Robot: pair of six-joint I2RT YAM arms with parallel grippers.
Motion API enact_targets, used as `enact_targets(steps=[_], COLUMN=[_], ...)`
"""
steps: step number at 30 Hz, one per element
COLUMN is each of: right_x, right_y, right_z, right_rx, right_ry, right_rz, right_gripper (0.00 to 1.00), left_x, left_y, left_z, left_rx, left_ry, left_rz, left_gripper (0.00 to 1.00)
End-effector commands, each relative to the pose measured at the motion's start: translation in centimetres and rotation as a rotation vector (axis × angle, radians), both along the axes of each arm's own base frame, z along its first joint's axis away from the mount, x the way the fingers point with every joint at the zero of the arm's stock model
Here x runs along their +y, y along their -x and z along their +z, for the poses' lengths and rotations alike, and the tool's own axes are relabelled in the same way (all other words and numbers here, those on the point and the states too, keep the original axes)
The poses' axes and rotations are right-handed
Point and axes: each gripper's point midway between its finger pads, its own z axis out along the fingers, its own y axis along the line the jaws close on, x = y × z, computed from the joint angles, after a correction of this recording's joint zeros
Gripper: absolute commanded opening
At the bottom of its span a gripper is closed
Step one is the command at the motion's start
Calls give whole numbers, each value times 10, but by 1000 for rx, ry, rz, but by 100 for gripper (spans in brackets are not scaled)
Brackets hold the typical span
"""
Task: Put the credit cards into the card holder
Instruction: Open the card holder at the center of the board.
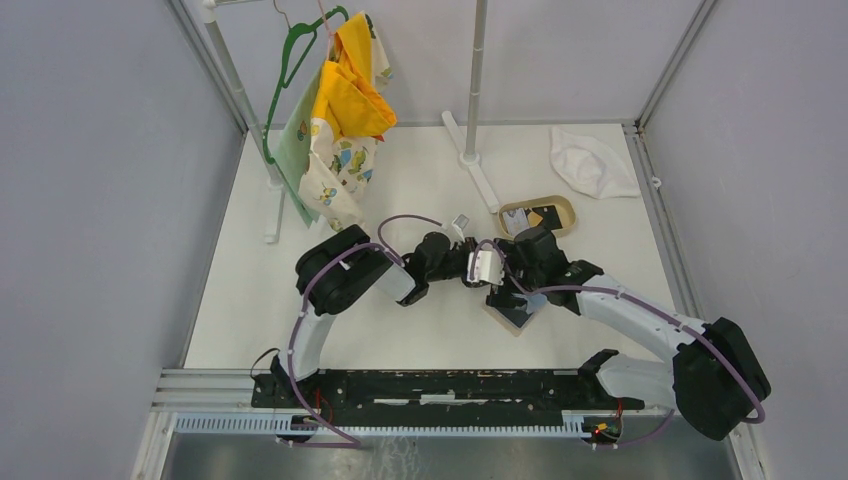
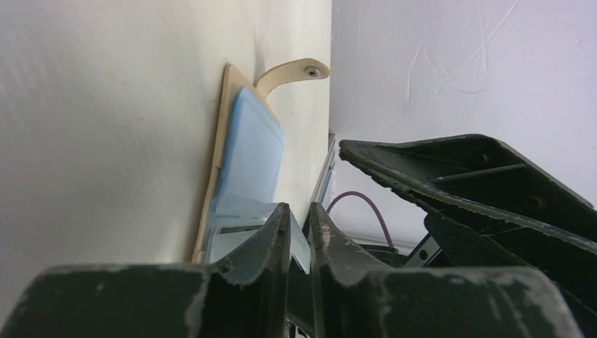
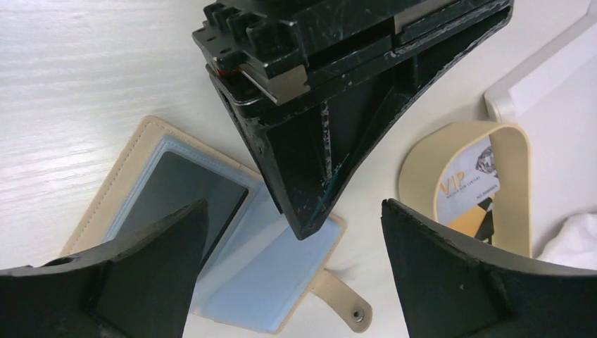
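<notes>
The card holder (image 3: 246, 274) lies open and flat on the white bench (image 3: 84, 70), directly under both end effectors. Its cover is tan-beige with a stitched edge, and the inside has light blue transparent pockets. One pocket contains a dark card (image 3: 176, 190). A narrow snap tab (image 3: 339, 301) with a small metal button sticks out from one side and rests on the bench.

Just beside the holder stands an oval tan tray (image 3: 415, 162). In it lies a white-grey card (image 3: 468, 186) with "VIP" in gold letters; the small line under it is too small to read. A gold-yellow card (image 3: 468, 224) shows partly under that one.

The left end effector (image 2: 299, 215) points nearly sideways by the blue pockets, its fingers parted only by a thin gap, and I see nothing between them. The right end effector (image 3: 293, 208) is spread wide above the holder and holds nothing.
</notes>
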Motion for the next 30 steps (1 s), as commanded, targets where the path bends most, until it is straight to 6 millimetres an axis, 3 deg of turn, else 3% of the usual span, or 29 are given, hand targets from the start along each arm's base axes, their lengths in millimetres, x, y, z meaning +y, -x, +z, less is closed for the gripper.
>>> enact_targets(steps=[1, 7, 11, 23, 26, 30], right_x=[-11, -35, -47, -70, -57, -31], right_y=[-20, -37, -43, -47, -39, -9], right_z=[11, 29, 37, 26, 27, 17], right_rx=[-96, -204, -205, -101, -36, 107], right_ry=[55, 113, 100, 68, -23, -89], right_rz=[-86, -202, -255, -334, -274, -64], right_gripper=[98, 98, 84, 67, 65, 49], left_x=[-11, -11, -10, 20, 37, 66], left_y=[-10, -12, -15, -20, -13, -6], left_z=[25, 22, 24, 40, 47, 58], left_rx=[-22, -22, -39, -259, -352, -490], left_ry=[89, 85, 77, -80, -123, -199], left_rz=[5, 14, 29, 97, 104, 130], left_gripper=[24, 28, 30, 35, 35, 34])
